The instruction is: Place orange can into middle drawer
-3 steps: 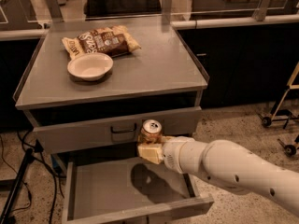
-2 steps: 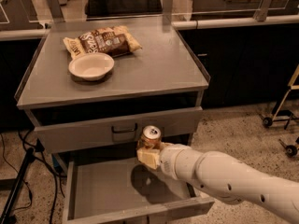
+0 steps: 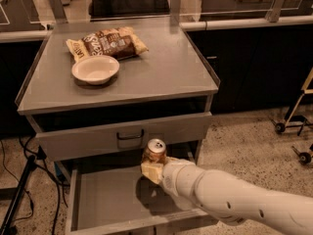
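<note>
Change: the orange can (image 3: 155, 152) and the claw (image 3: 152, 168) hang a little lower over the middle drawer (image 3: 105, 204) than a second ago; the bowl and bag lie as they did.
Stand leg: a dark leg and cables (image 3: 17, 199) on the floor, left of the middle drawer.
Middle drawer: pulled out towards the camera, with a flat grey floor. A dark shadow lies on the floor under the can.
Bowl: a pale bowl (image 3: 95, 68) on the cabinet top (image 3: 166, 67), above the middle drawer and over its left half.
Bag: a brown-and-cream snack bag (image 3: 107, 43), farther back on the top than the bowl, just behind it.
Drawer front: a grey front with a dark loop handle (image 3: 130, 136), directly above the back of the middle drawer.
Orange can: upright with its silver top up, in the air above the back of the middle drawer, right of its middle and just below the handle.
Claw: its pale fingers are clamped on the can's lower half.
Arm: a thick white arm (image 3: 234, 199) comes in from the lower right, over the middle drawer's right front corner.
Wheels: small cart wheels (image 3: 279, 127) on the speckled floor, well to the right of the middle drawer.
</note>
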### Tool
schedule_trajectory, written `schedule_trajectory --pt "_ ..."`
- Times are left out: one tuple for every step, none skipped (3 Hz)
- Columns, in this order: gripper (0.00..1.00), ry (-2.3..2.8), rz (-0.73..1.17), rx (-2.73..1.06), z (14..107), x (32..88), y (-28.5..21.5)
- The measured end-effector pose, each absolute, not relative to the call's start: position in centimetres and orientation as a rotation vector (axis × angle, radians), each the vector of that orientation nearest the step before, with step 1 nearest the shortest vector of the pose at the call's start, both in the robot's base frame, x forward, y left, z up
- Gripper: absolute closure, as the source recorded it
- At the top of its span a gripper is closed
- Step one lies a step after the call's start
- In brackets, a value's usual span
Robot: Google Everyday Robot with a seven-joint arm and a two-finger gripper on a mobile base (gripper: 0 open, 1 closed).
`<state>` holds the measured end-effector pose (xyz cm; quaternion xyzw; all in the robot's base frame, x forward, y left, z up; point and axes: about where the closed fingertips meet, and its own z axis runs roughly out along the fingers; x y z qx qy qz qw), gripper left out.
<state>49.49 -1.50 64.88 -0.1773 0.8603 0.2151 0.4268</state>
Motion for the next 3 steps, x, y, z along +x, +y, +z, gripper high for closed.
schedule_trajectory --pt "1.0 2.179 0.498 -0.389 61.3 49.7 -0.6" --pt "1.0 2.188 0.46 -0.336 58.9 50.5 -0.1" --pt "1.0 2.192 0.463 -0.335 58.8 50.5 0.0"
